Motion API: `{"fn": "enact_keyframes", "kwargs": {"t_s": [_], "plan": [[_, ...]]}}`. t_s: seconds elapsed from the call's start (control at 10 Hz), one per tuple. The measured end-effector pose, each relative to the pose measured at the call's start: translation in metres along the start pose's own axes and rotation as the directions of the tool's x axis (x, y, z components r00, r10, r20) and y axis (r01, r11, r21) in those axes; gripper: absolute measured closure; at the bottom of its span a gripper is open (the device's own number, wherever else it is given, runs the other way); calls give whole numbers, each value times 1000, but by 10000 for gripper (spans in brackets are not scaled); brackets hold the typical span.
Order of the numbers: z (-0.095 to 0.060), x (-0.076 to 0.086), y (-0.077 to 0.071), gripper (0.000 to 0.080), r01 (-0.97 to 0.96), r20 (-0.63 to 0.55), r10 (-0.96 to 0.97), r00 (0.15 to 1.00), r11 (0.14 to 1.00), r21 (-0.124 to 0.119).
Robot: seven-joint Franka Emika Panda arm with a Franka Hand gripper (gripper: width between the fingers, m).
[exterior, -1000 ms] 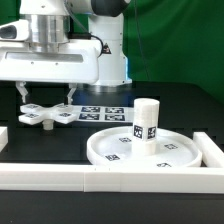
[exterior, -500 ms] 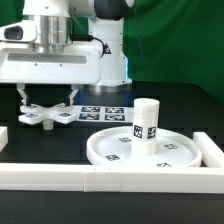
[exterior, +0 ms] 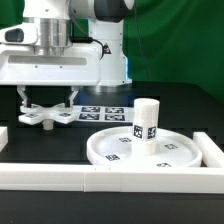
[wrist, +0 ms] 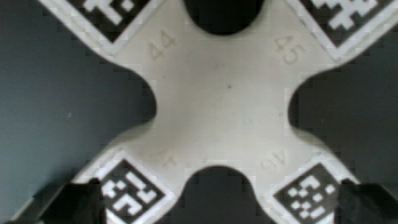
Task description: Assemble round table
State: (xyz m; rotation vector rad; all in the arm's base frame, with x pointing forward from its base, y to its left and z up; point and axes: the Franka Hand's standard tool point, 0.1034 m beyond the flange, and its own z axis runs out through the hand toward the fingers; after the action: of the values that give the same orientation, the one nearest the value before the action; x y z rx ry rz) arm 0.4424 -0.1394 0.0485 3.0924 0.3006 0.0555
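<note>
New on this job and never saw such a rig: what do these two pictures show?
A robot arm ends in a two-fingered pincer. One picture comes from a camera off the arm, the other from a camera on its wrist. On the black table lie a cross-shaped foot, a round disc with a short leg standing on it, a marker board and white bars. The pincer hangs open over the foot. Nothing is held.

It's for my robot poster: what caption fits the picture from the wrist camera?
A close look down at the white cross-shaped foot and the square tags on its arms.
</note>
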Motion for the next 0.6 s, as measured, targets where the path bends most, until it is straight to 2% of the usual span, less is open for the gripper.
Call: {"fn": "enact_keyframes", "kwargs": {"t_s": [0.2,0.6], "plan": [[2,-8,1,151,3,8,-3,1000,1000,1],[6,-12,1,151,0,18,0,1000,1000,3]]}}
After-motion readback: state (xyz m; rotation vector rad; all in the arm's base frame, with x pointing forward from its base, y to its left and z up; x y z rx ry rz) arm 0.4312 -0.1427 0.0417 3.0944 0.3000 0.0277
